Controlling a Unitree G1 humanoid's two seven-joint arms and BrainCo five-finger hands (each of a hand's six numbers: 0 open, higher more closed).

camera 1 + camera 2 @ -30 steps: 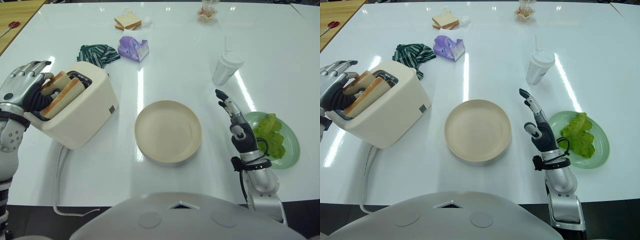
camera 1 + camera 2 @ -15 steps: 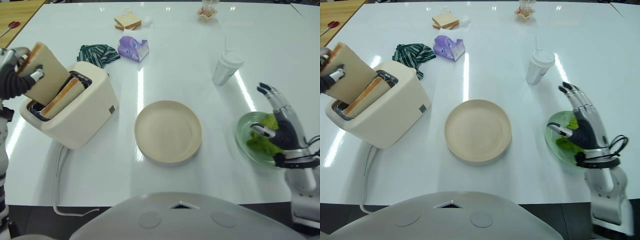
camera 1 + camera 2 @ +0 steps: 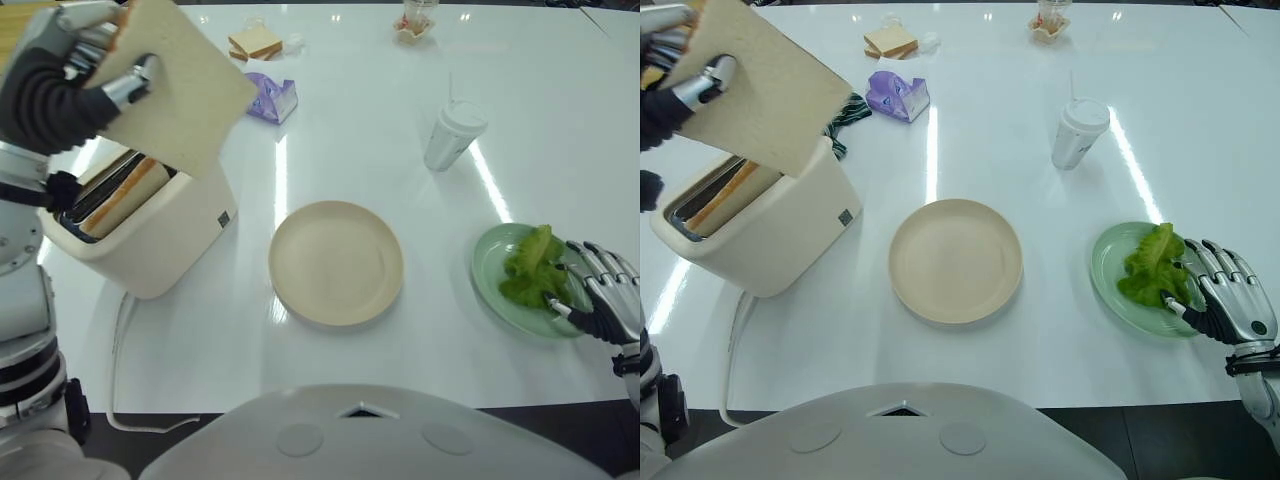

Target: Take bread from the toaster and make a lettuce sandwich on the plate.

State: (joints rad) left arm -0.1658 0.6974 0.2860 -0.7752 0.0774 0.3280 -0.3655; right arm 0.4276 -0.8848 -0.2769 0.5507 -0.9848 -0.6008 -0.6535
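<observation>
My left hand (image 3: 60,85) is shut on a slice of bread (image 3: 175,95), held tilted in the air above the cream toaster (image 3: 160,235). A second slice (image 3: 125,195) still stands in the toaster's slot. The empty beige plate (image 3: 336,262) lies at the table's centre. At the right, a green plate (image 3: 495,290) carries lettuce (image 3: 530,270). My right hand (image 3: 1225,305) rests at that plate's right rim, its fingers spread open at the lettuce leaves; whether it holds them I cannot tell.
A white lidded cup with a straw (image 3: 453,135) stands behind the green plate. A purple packet (image 3: 272,98), a striped cloth (image 3: 845,110) and two more bread slices (image 3: 255,42) lie at the back left. The toaster's cord (image 3: 115,350) trails toward the front edge.
My left hand has lifted the bread slice clear of the toaster, up and toward the right. My right hand has swung right and come down onto the lettuce plate's rim, fingers still spread open.
</observation>
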